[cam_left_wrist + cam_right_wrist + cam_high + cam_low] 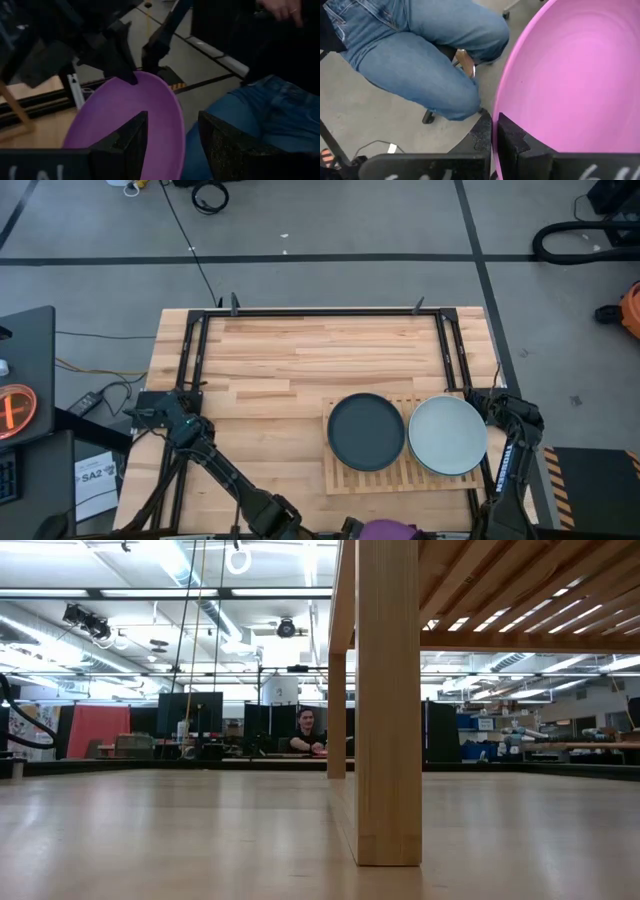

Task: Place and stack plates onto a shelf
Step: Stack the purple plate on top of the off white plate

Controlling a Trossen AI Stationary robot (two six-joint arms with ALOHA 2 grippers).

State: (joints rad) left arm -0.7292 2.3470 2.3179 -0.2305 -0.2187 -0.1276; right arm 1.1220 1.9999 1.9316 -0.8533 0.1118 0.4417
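**Inspector:** Start with the overhead view.

**Onlooker:** The butcher-block table (300, 360) carries the shelf (400, 475) at its near right. Two plates lie flat on the slats, side by side and about touching: a dark plate (367, 431) on the left and a pale plate (447, 436) on the right. A purple plate (385, 530) just shows at the near edge, off the shelf, where both arms reach.

**Inspector:** And what do the wrist cameras add?

**Onlooker:** They show the grips. The right gripper (495, 122) has its fingers closed narrow on that plate's rim and holds it tilted up. The left gripper (172, 120) has its fingers part open, with the plate's rim showing in the gap between them; I cannot see them pressing on it. The left wrist view also shows the other arm's fingers clamped on the plate's far rim. A person in jeans (415, 55) sits close behind the plate, which the overhead view does not show.

**Inspector:** And the low view?

**Onlooker:** Only the shelf from beneath: a thick wooden post (388, 700), the slats above it, and bare tabletop. No plate or gripper shows. Far off, another person (310, 732) sits at a desk in a large workshop with strip lights.

**Inspector:** Any writing?

**Onlooker:** "SA2" on a sheet (95, 480) left of the table. The white marks on the gripper bodies are cut off and unreadable.

**Inspector:** The floor?

**Onlooker:** The floor (330, 220) is grey with dark tape lines, and cables lie at the far side.
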